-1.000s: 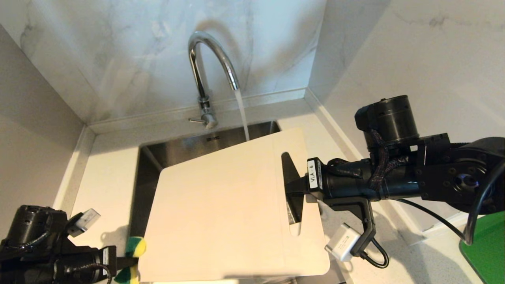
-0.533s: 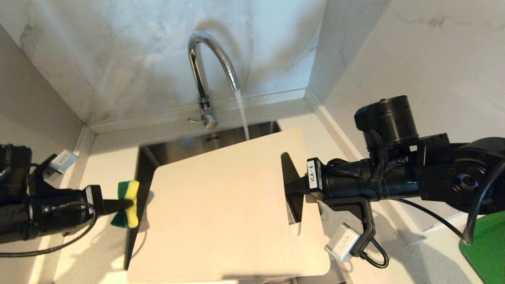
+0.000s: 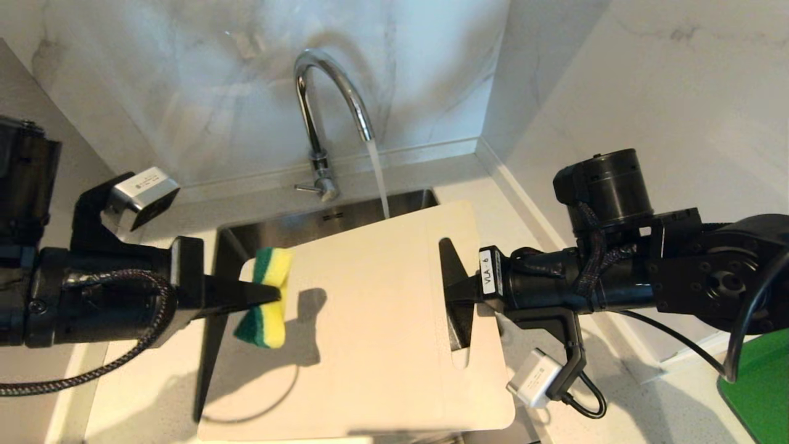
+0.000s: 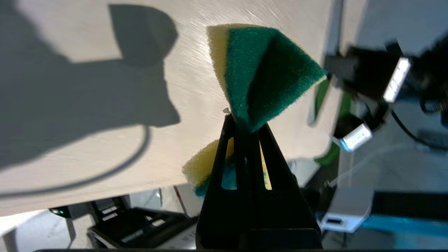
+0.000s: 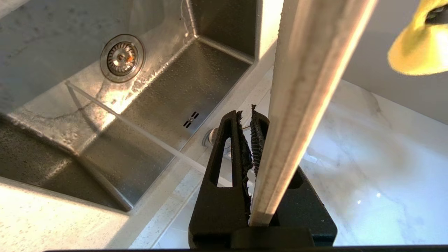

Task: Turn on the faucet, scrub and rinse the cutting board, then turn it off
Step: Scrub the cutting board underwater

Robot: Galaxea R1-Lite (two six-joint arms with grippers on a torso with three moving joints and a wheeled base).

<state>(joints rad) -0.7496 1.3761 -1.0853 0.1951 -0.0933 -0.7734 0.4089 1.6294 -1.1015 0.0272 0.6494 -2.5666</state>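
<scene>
Over sink (image 3: 370, 213), left claw (image 3: 274, 295) pinches sponge (image 3: 265, 296); right claw (image 3: 453, 293) seemingly clamps cutting board (image 3: 370, 345).

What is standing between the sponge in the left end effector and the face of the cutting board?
Nothing visible. The left end effector holds the sponge over the cutting board, which the right end effector grips at its slot; the face between them is bare.

White marble-veined walls (image 3: 185, 92) are meeting in a corner behind a steel sink (image 3: 277, 231) (its round drain (image 5: 121, 57) is glinting under warm light), while a pale speckled bench (image 3: 154, 296) is wrapping around it and catching hard shadows.
</scene>
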